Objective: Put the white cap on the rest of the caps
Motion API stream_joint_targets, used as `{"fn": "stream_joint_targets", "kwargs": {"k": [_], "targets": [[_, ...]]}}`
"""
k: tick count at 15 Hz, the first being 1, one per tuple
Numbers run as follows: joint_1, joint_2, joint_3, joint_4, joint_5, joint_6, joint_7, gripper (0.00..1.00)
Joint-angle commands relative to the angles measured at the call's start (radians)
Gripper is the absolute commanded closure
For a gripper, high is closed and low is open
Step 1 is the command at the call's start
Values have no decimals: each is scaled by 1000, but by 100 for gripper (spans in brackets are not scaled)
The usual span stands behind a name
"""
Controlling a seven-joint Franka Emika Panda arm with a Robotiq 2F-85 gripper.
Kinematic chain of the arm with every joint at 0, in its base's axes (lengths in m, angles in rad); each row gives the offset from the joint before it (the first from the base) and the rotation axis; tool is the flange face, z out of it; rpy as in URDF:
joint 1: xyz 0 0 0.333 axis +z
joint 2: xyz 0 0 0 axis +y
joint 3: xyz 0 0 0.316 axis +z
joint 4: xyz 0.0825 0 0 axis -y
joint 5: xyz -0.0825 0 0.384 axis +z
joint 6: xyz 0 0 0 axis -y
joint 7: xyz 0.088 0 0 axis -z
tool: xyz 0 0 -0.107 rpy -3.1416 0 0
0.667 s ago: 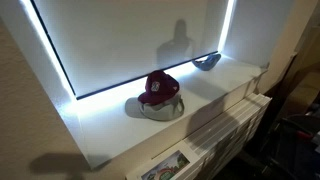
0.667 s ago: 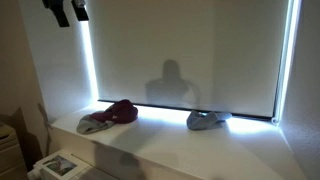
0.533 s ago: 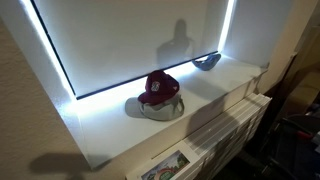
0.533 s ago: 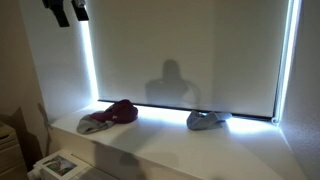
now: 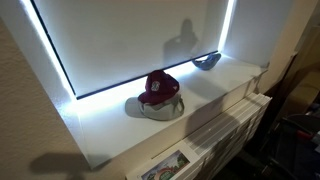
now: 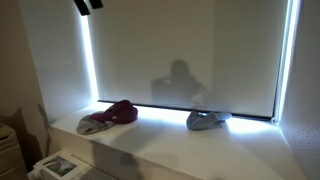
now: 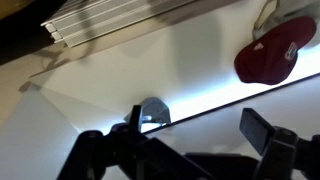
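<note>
Nearest to me, a white slatted front (image 5: 228,128) drops away below the edge of the pale worktop (image 5: 118,138), a long ledge running under a window. Towards the left of that worktop sits the rest of the caps (image 5: 155,97), a small pile with a maroon cap (image 5: 158,87) showing a pale front logo on top of a grey cap (image 5: 146,109). In both exterior views the pile is out on the ledge, a little clear of the window (image 6: 110,117). Further along to the right, and well apart from the pile, the white cap (image 5: 207,62) lies by itself near the bottom of the blind (image 5: 140,35). It looks dark bluish-grey against the bright strip of light leaking under that blind (image 6: 205,120). A shadow (image 6: 180,80) falls on the blind above the white cap. The end effector (image 6: 88,5) hangs high at the top left in an exterior view, far above the ledge. From the wrist view its two fingers are spread wide with nothing between them (image 7: 198,128), and the white cap (image 7: 153,113) shows small below with the maroon cap (image 7: 277,52) off to one side.
</note>
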Motion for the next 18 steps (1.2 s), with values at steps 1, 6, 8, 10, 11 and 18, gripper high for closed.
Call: {"fn": "stream_joint_targets", "kwargs": {"k": [1,6,8,10,11,18], "targets": [[-64,212,-95,153,26,122,22,0],[-96,303,-127,207,36,176,40,0],[-97,313,-121,208,39,177,37,0],[-106,256,-97,192,47,171,69,0],[-110,288,-77,198,57,184,128,0],[-130,708,130,360,-118,272,660,0]]}}
